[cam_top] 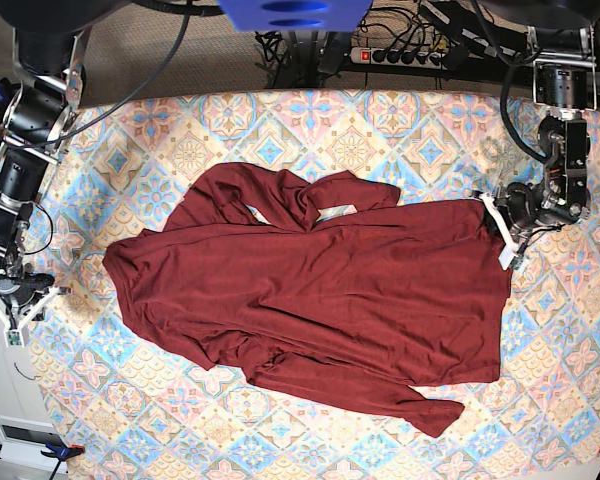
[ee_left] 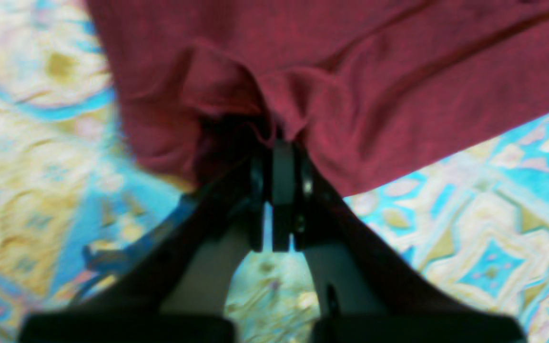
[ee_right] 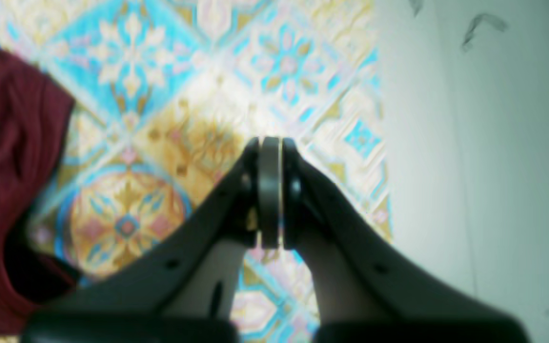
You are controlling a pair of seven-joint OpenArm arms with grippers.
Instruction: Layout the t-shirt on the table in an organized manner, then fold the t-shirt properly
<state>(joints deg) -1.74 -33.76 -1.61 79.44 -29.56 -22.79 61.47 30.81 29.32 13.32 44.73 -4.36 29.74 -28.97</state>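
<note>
Maroon t-shirt (cam_top: pixel 320 300) spread on table (cam_top: pixel 570 320); left gripper (ee_left: pixel 281 143) pinching its edge, right gripper (ee_right: pixel 269 143) clamped empty, shirt well off to its side.

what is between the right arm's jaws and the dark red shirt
Nothing visible. The right gripper, jaws shut and empty, hovers at the table's edge; only bare pastel diamond-patterned tablecloth separates it from the dark maroon long-sleeved t-shirt.

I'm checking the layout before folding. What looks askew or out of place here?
The t-shirt lies crooked on the table: one sleeve is bunched over the collar at the top, and another trails off at the lower edge. The left tool pinches its hem, puckering it.
</note>
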